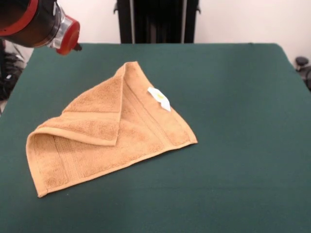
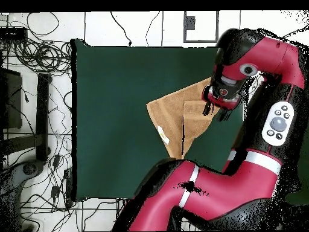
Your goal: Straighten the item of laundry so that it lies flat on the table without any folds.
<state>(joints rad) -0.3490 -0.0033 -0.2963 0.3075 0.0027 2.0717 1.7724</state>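
Tan-orange terry hand towel [image 1: 112, 131], corner flap folded over, dark green tabletop [image 1: 233, 97]; tool [image 2: 216, 110] open, empty. Best: pinch flap corner, peel outward.

Folded towel [image 1: 112, 133] on table [image 1: 243, 145]

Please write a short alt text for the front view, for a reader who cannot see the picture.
A tan-orange towel lies folded over on itself on a dark green table, with a small white care tag on its upper side. Part of a red and black robot arm shows at the top left corner, above the table and apart from the towel.
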